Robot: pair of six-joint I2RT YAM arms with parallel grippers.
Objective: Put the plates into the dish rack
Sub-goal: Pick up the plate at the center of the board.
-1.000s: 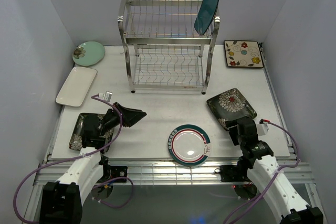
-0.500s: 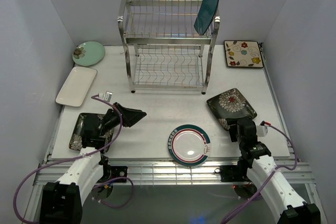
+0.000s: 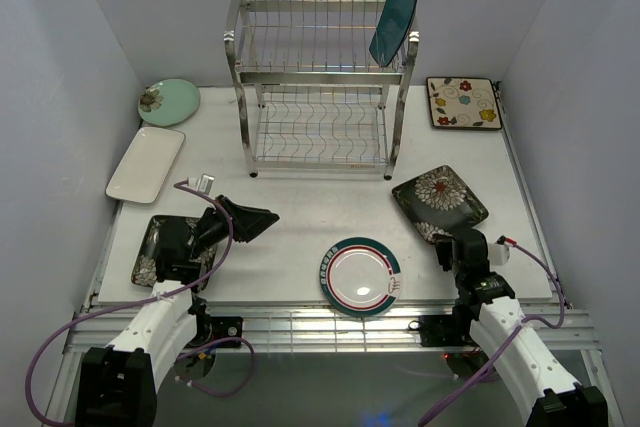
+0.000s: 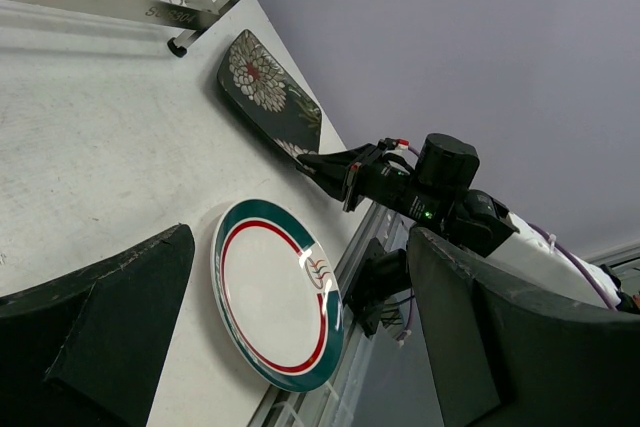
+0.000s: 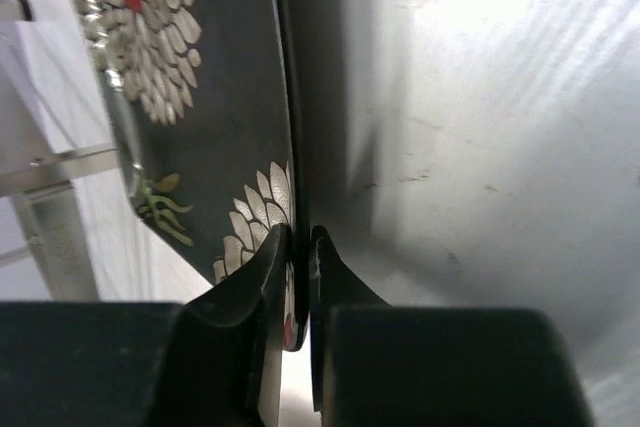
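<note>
The steel dish rack (image 3: 315, 87) stands at the back, and a plain teal plate (image 3: 395, 19) is upright in its top tier on the right. My right gripper (image 3: 447, 247) (image 5: 298, 247) is shut on the near edge of a dark floral square plate (image 3: 440, 202) (image 5: 200, 97), one finger above it and one below. My left gripper (image 3: 262, 219) (image 4: 300, 237) hangs open over the table, holding nothing. It faces the round teal-rimmed plate (image 3: 361, 275) (image 4: 275, 292). A second dark floral plate (image 3: 155, 247) lies partly under the left arm.
A pale green round plate (image 3: 168, 101) and a white rectangular plate (image 3: 146, 163) lie at the far left. A cream flowered square plate (image 3: 463, 102) sits at the back right. Walls close in the left, right and back sides. The rack's foot (image 4: 190, 17) shows in the left wrist view.
My right gripper has shut on the near edge of the dark floral plate, and the plate has shifted a little. The left arm has not moved.
</note>
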